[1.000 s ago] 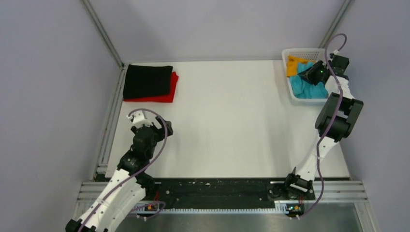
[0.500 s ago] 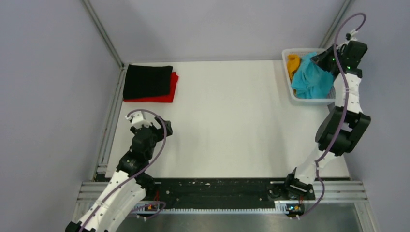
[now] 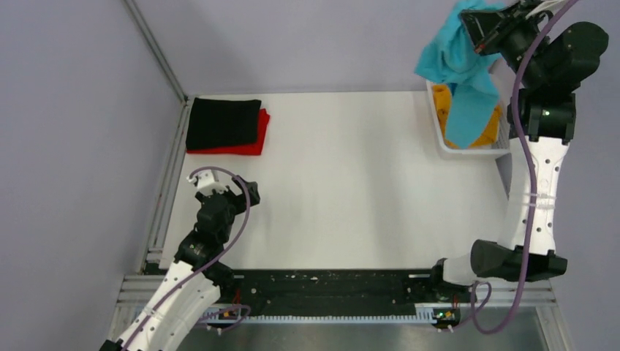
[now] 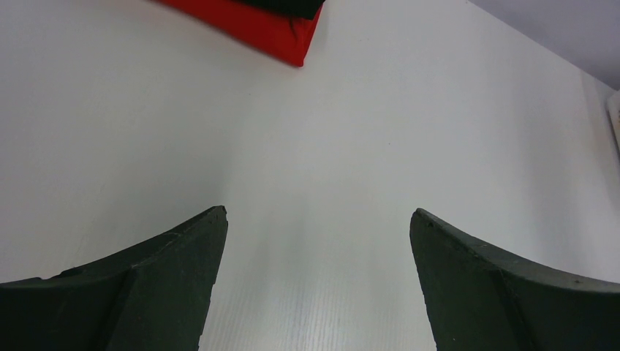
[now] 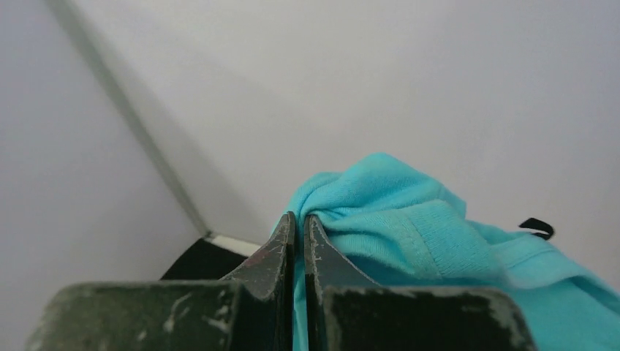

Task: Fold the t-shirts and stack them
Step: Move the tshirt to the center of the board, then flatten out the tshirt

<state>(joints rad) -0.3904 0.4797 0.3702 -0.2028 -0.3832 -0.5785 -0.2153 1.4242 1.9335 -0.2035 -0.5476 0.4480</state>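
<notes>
Plainly, the orange-yellow t-shirt (image 3: 441, 98) lies in the basket (image 3: 468, 151).

Turquoise shirt (image 3: 462, 88), orange-yellow shirt (image 3: 441, 99), black shirt (image 3: 223, 123), red shirt (image 3: 250, 146), white basket (image 3: 468, 152).

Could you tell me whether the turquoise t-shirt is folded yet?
Unfolded: the turquoise cloth t-shirt hangs bunched from the shut right gripper, over the white plastic mesh basket.

Top view high behind table (image 3: 351, 183), wrist views close past fingers (image 4: 146, 292)
</notes>
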